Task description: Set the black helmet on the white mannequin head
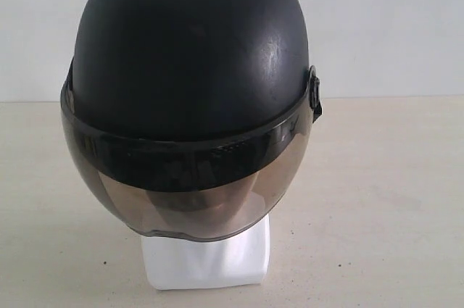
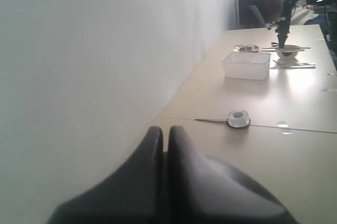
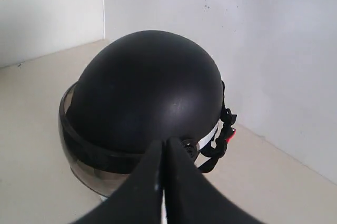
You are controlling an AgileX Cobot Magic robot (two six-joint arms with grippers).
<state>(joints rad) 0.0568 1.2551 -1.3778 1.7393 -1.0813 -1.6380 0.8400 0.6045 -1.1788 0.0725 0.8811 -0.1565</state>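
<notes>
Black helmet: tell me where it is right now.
In the exterior view the black helmet sits on the white mannequin head, left of centre on the beige table, only the head's base showing.

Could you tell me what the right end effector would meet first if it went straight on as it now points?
Probably the black helmet, near its lower rim: the shut right end effector points at it, though the gap is unclear.

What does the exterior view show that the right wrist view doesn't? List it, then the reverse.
Exterior only: the head, its white base showing under the visor. Right wrist only: the shut right tool and the side strap. Both: the helmet, its visor, the table and the wall.
</notes>
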